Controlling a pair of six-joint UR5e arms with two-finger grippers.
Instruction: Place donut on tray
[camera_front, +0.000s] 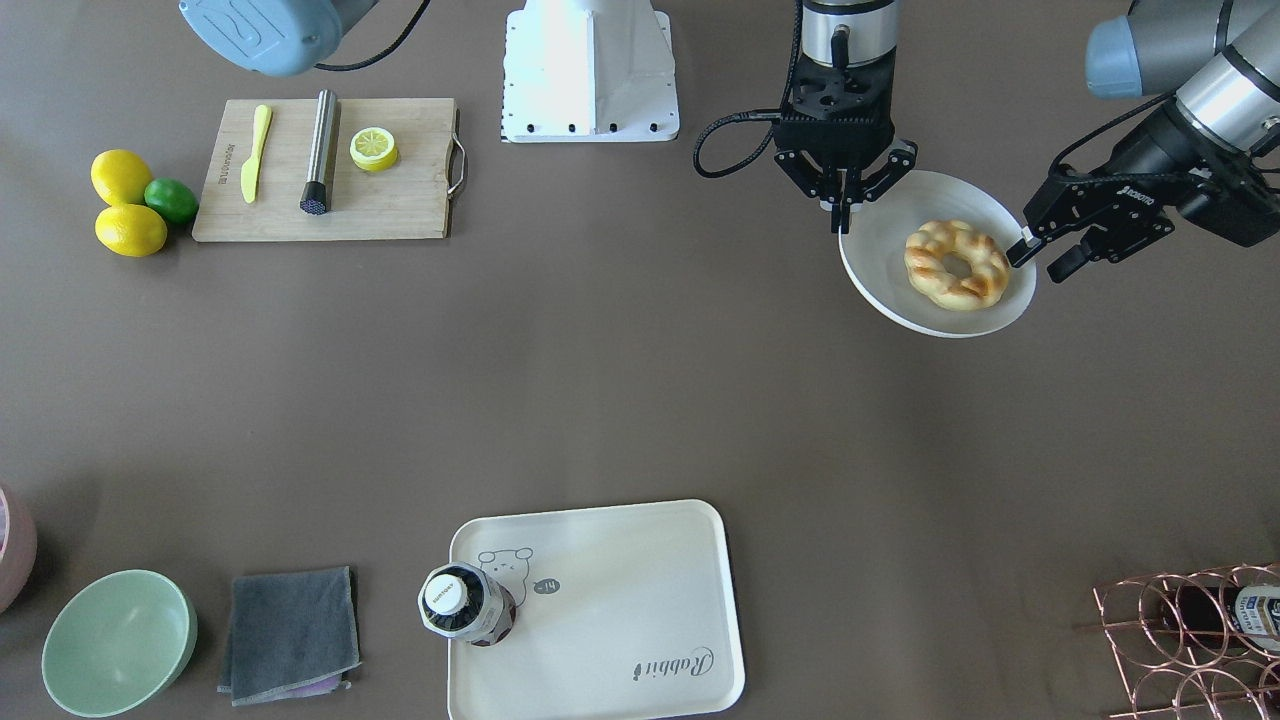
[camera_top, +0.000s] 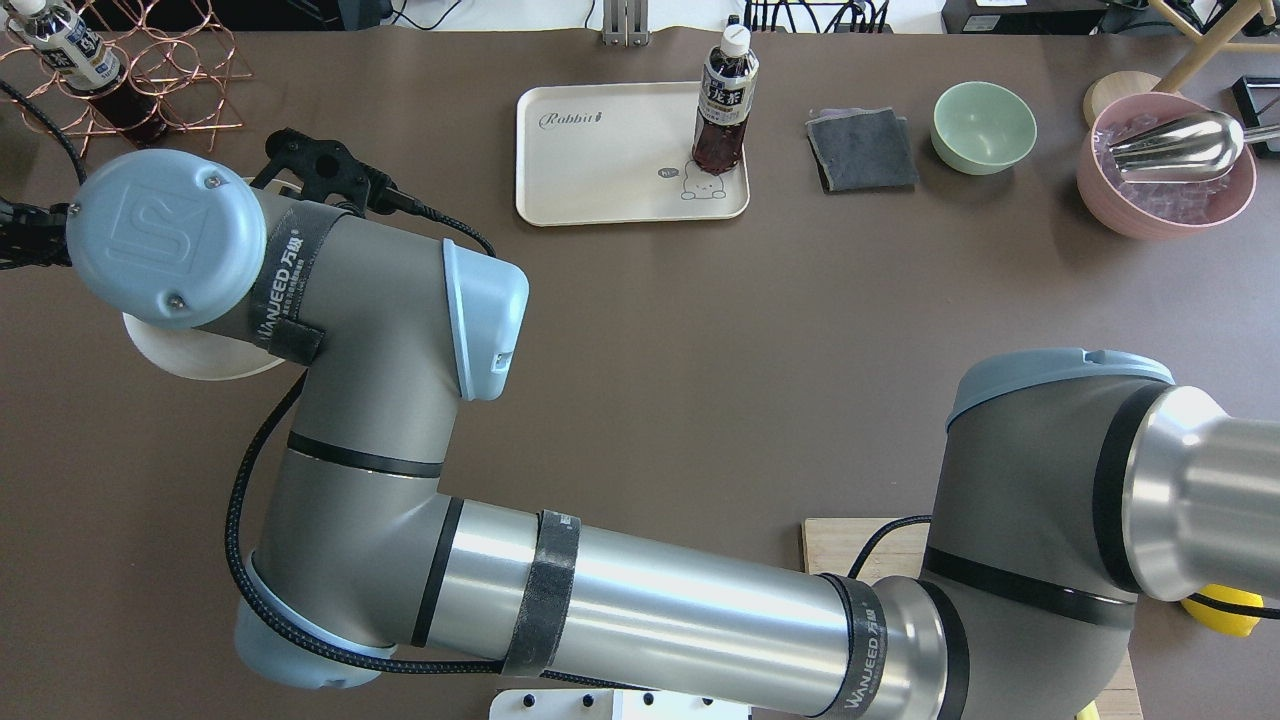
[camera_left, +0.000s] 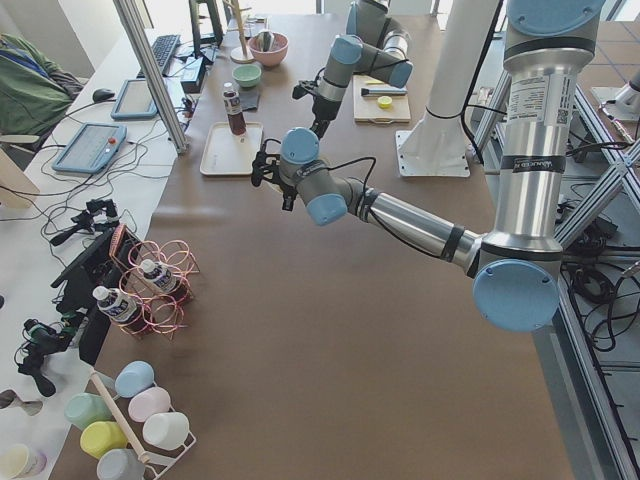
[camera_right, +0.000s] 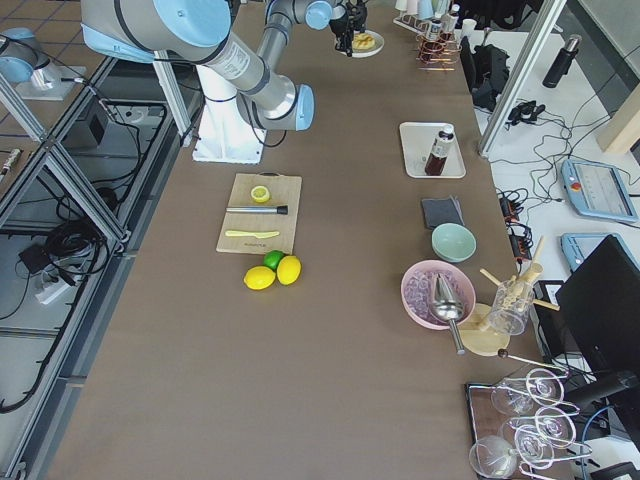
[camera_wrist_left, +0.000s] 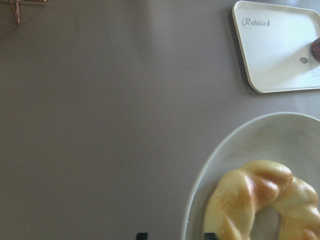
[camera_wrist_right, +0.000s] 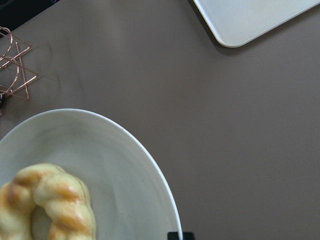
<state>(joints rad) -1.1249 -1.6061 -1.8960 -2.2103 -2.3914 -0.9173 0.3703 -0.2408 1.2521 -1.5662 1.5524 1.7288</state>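
Observation:
The golden braided donut lies on a round off-white plate on the robot's left side of the table. My right gripper reaches across and is shut on the plate's rim; its tip shows at the rim in the right wrist view. My left gripper is open at the opposite rim, its fingers straddling the edge beside the donut. The cream-white tray with the bear drawing lies far across the table, also in the overhead view.
A dark drink bottle stands on the tray's bear corner. A copper wire rack is beyond the plate. A wooden cutting board with a lemon half, a green bowl and a grey cloth lie on the other side.

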